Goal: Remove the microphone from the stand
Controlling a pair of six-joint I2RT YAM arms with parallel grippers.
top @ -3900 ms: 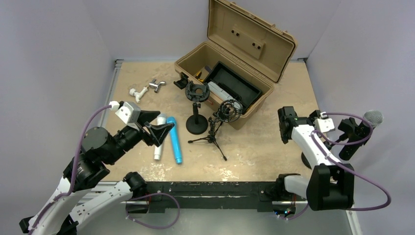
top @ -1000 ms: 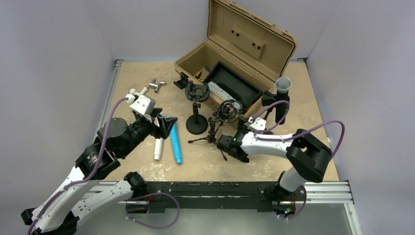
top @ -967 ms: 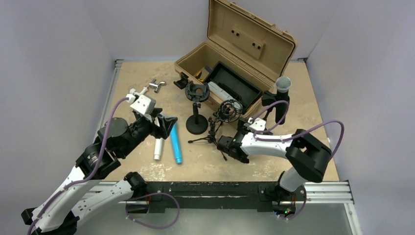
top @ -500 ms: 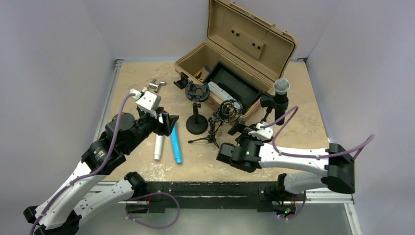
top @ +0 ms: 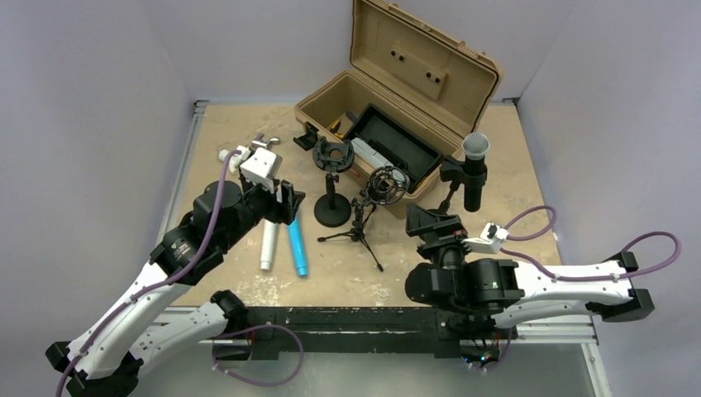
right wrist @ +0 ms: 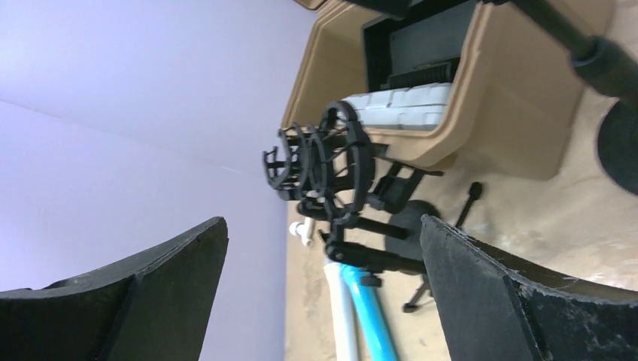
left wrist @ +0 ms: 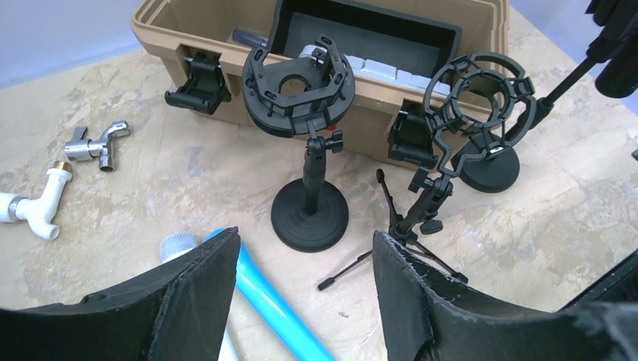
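**Desk:** Take me across from the left.

**Me:** My left gripper [left wrist: 305, 235] hangs over the near-left part of the table [top: 240, 116], fingers spread with nothing between them. Below it a white microphone [top: 268, 248] and a blue microphone [top: 295, 248] lie side by side, neither of them on a stand. Next come a round-base stand [top: 332, 213] and, just beside it, a tripod stand [top: 360, 230]. Each carries an empty shock mount [left wrist: 297, 83], and both stand in front of the open toolbox [top: 413, 58].

**Desk:** And the one we're after?

**Me:** The microphone [top: 474, 175] is black with a silver grille. It sits grille-up in the clip of its stand [left wrist: 493, 169], just right of the toolbox's front corner. My right gripper [right wrist: 322, 222] is high on the near side of that stand, jaws apart and holding nothing. Its camera looks sideways at the shock mounts, with the stand's rod crossing its top-right corner.

**Desk:** So nothing is held yet. What worries you?

**Me:** Mostly the stand. Its base looks small, and I can't tell how hard the clip grips. If I pull the microphone with one gripper and nothing braces the base, I expect the whole stand to lift or tip, probably toward the tripod stand nearby. My right arm is also very close to the upper part of the microphone's stand, so a careless swing could knock it over. To help, the left gripper would have to cross over both shock mounts, and it could snag one on the way.
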